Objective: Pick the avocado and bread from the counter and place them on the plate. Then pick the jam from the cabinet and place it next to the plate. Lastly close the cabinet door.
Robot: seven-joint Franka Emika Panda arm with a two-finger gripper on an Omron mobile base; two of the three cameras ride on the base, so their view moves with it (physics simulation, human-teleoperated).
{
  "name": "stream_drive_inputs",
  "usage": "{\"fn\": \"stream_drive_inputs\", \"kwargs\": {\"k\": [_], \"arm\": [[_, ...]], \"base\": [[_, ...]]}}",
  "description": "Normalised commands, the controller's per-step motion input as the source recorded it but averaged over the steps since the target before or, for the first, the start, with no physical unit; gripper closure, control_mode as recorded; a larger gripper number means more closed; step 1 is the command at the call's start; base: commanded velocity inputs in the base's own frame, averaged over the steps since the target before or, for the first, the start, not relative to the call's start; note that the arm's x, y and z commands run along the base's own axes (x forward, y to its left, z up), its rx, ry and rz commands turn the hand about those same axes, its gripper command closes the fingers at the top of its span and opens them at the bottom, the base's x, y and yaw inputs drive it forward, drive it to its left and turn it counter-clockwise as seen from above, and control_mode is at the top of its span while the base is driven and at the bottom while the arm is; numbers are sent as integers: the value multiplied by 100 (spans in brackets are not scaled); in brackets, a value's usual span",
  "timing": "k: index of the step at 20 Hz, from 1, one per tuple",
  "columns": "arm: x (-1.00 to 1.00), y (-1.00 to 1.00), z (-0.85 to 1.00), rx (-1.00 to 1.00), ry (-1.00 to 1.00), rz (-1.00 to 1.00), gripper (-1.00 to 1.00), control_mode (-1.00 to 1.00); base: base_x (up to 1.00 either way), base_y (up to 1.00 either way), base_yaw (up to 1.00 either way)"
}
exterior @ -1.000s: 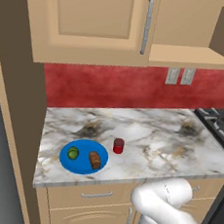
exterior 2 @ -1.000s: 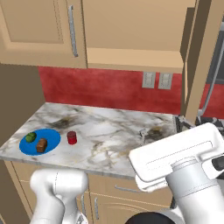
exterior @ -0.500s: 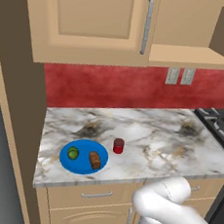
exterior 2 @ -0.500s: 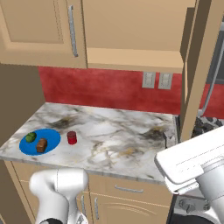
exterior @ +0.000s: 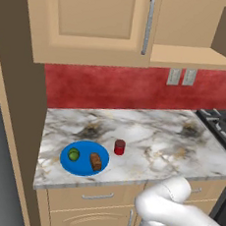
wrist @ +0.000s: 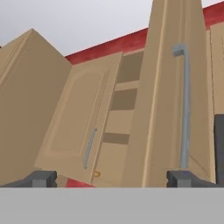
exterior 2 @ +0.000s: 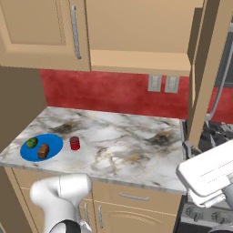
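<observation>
On the marbled white worktop (exterior: 147,138), the small green avocado (exterior: 73,154) and dark brown bread chunk (exterior: 96,161) are lying on the flat blue plate (exterior: 82,168), the red jam jar (exterior: 120,147) standing just beside it. The tan cabinet door (exterior: 90,21) is sitting open. The dark fingers (wrist: 43,178) are standing wide apart, holding nothing, facing a grey bar handle (wrist: 185,105).

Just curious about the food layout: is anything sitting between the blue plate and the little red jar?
No. In the left base view, only bare marble counter separates the plate from the jam.
</observation>
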Motion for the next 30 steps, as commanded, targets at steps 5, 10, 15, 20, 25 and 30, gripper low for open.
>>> {"fn": "stream_drive_inputs", "kwargs": {"k": [5,10,15,20,25,30], "arm": [[6,-17,-33,0,4,0,-100,-100],[14,-15,-16,0,4,0,-100,-100],[22,-25,-1,0,3,0,-100,-100],[30,-35,0,2,8,0,-100,-100],[41,-21,-3,1,11,0,-100,-100],[70,7,-29,0,13,0,-100,-100]], "base": [[0,0,0],[0,0,0],[0,0,0],[0,0,0],[0,0,0],[0,0,0]]}}
